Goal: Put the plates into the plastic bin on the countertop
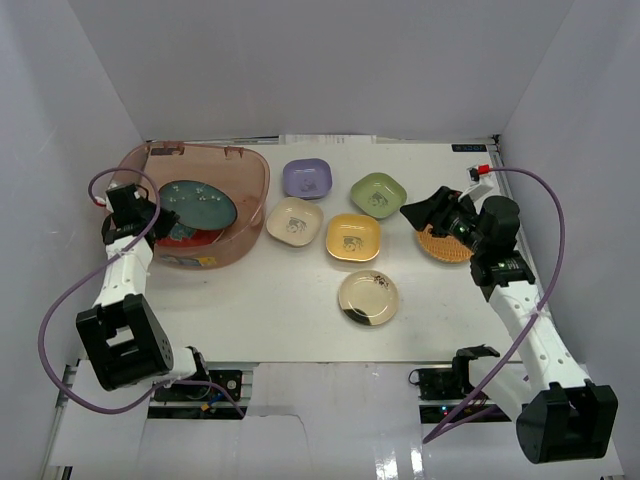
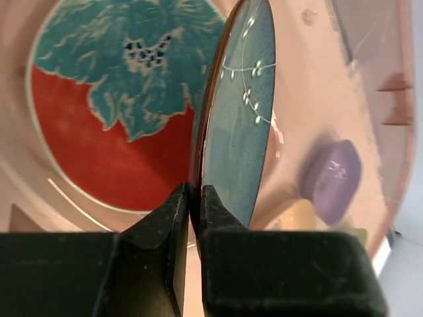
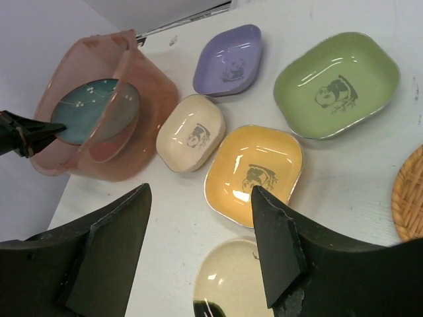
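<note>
In the top view, your left gripper [image 1: 150,213] is clenched on the rim of the dark teal plate [image 1: 200,203]. The plate hangs within the outline of the plastic bin [image 1: 255,165], over the red-and-teal floral plate [image 1: 180,236] lying on the bin's floor. Your right gripper [image 1: 422,213] stands released, grasping nothing, just beside the orange woven plate [image 1: 445,250]. The purple plate [image 1: 307,178], green plate [image 1: 378,194], cream plate [image 1: 294,221], yellow plate [image 1: 352,237] and gold plate [image 1: 368,297] wait on the worktop [image 1: 280,310].

In the left wrist view, the pinch takes only a thin strip of the dark teal plate's edge, and the plate stands nearly on edge. That is your main risk: a glazed rim in so narrow a bite can pivot or slide out. If you let go at this angle, it would probably drop onto the red-and-teal floral plate and chip or bounce. I can't tell from here whether its far edge touches anything, so tilt it flat and low before you open.

In the right wrist view, the open jaws look across the small plates, with the orange woven plate at the frame's right edge. A low approach could shove it instead of catching its rim, or knock the green plate. Carrying it to the plastic bin while the left arm is there invites a collision
</note>
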